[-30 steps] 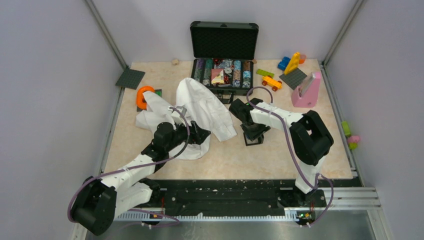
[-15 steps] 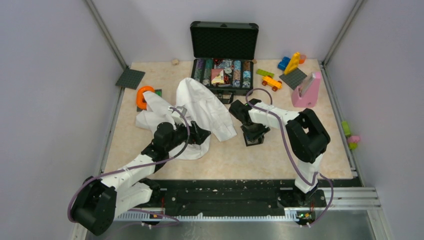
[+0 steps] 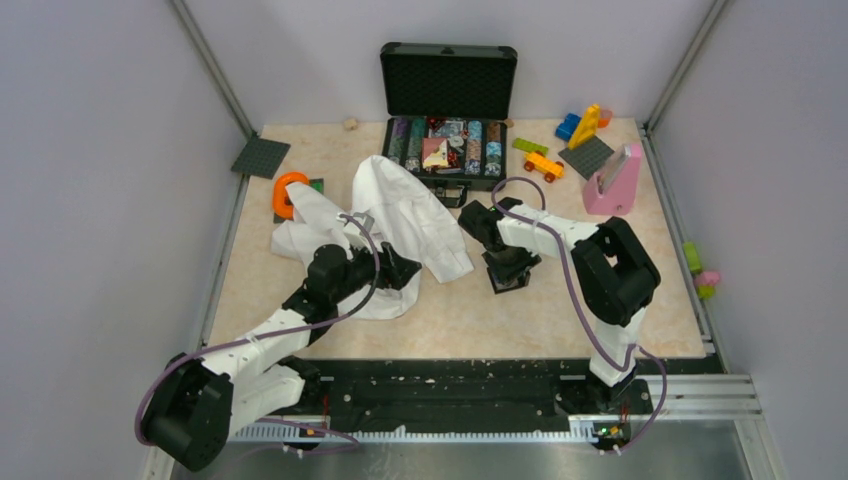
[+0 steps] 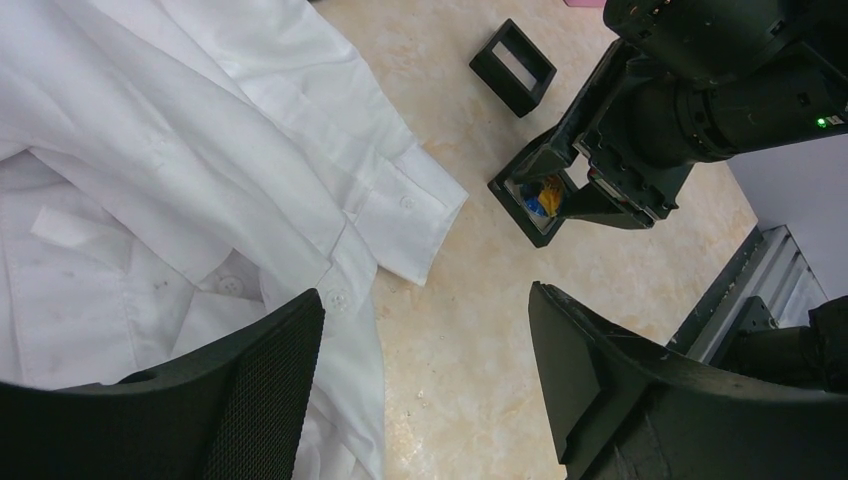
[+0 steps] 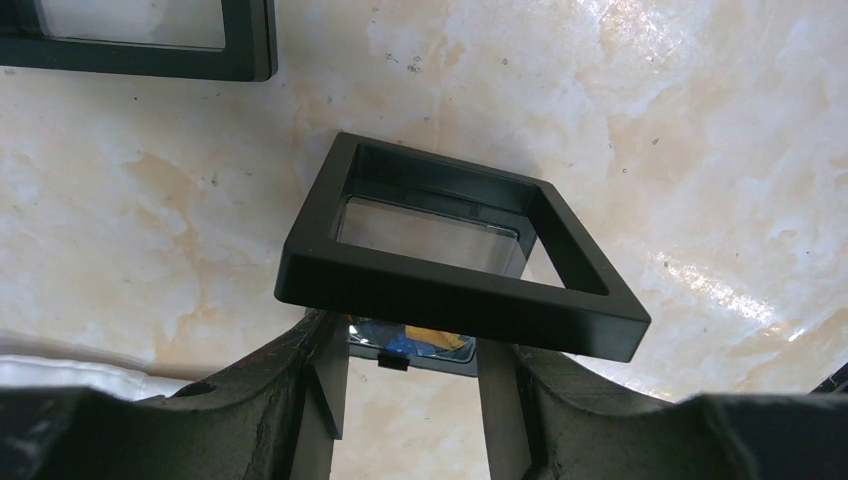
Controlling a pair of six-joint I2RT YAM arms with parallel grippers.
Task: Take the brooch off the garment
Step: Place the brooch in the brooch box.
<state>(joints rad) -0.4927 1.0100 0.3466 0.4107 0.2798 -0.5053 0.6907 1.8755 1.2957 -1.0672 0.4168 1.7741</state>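
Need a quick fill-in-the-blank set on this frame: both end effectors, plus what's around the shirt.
The left end effector, above the edge of the white shirt, has its jaws ___. The right end effector grips a square frame coloured ___. In the top view, the orange ring lies to the ___ of the white shirt.
Missing words: open; black; left.

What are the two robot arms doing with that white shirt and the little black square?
The right gripper is holding a black square frame, tilted, over the table beside the white shirt. Something small, orange and blue shows inside the frame, but it is too tiny to say what it is. The left gripper hangs open over the shirt's edge and grips nothing.
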